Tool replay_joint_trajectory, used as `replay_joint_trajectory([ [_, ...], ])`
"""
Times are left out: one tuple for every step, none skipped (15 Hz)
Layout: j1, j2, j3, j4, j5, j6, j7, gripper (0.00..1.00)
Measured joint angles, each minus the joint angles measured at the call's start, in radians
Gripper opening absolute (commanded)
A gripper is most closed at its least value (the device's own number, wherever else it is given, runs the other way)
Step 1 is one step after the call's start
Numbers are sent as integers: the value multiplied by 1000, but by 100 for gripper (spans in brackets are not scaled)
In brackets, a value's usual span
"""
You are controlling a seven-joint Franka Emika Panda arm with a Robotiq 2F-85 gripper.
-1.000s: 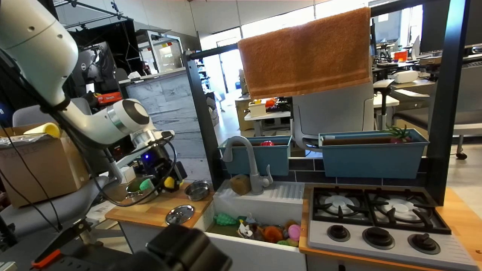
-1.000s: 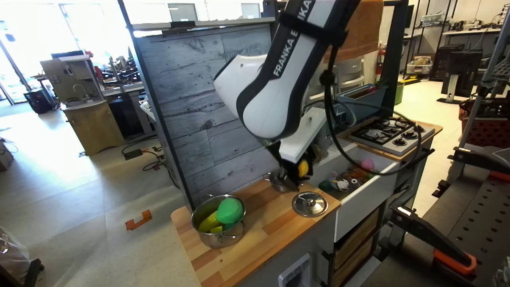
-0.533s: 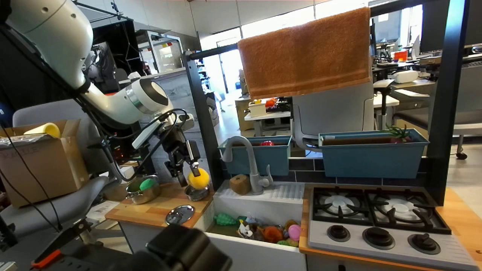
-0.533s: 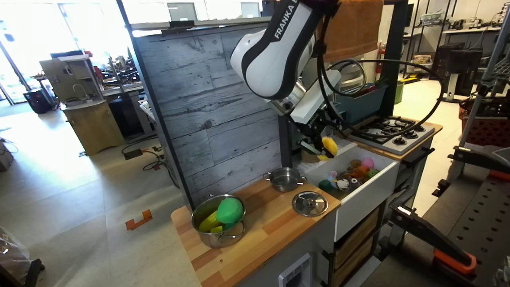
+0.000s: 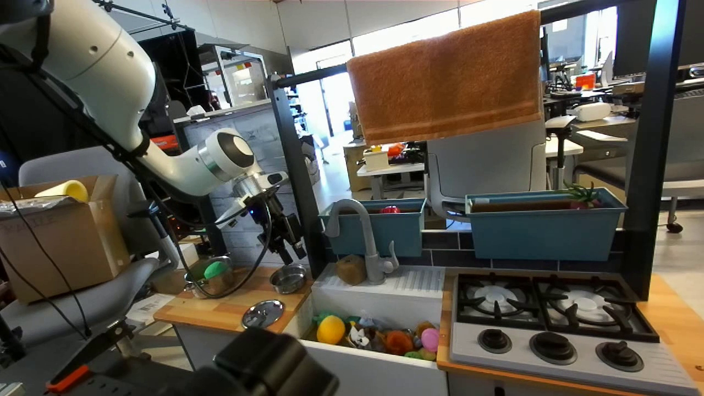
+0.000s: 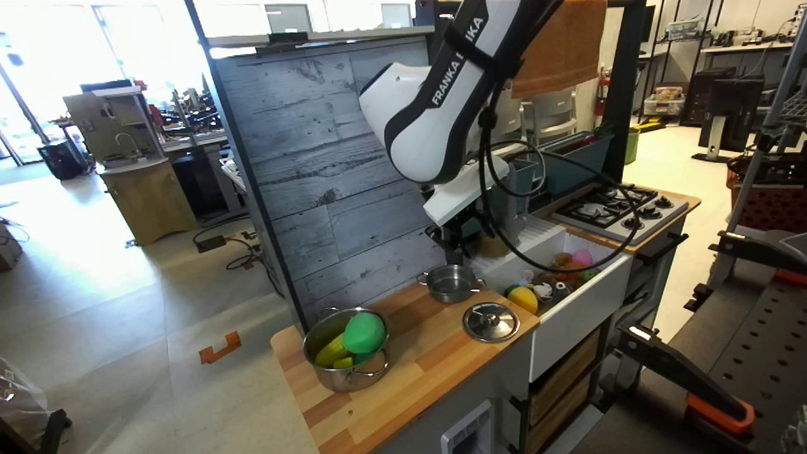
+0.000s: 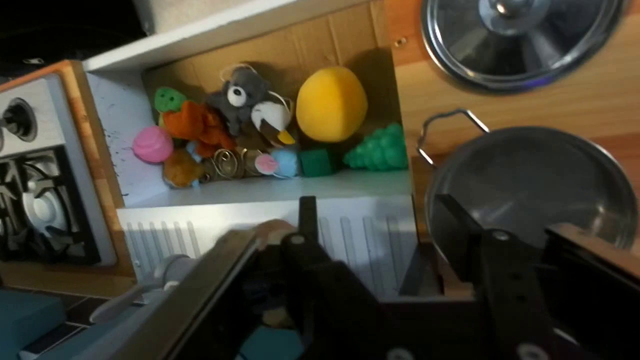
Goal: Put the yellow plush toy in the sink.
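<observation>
In an exterior view I have my smooth white jointed robot arm (image 5: 107,66) slanted down from the upper left, then bent out to a dark-capped, rounded white wrist (image 5: 226,157). Below that, my black two-fingered mechanical tool (image 5: 294,257) points downward at a tilt, a small blue light (image 5: 251,211) lit near its base. In an exterior view the white-and-black link lettered FRANKA (image 6: 441,116) slopes from the top edge. My wrist view shows the tool's slim black fingers (image 7: 308,220) parted, a wide gap between their tips.
</observation>
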Motion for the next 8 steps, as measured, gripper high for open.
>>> replay_joint_trajectory([
  [0, 18, -3, 14, 0, 30, 20, 98],
  [0, 36, -5, 29, 0, 36, 30, 84],
  [0, 51, -5, 46, 1, 17, 30, 90],
  [0, 64, -5, 61, 2, 1, 30, 98],
  [0, 72, -5, 72, 2, -10, 30, 99],
  [0, 76, -5, 78, 3, -16, 30, 99],
  [0, 77, -5, 80, 3, -18, 30, 99],
  [0, 77, -5, 81, 4, -19, 30, 99],
])
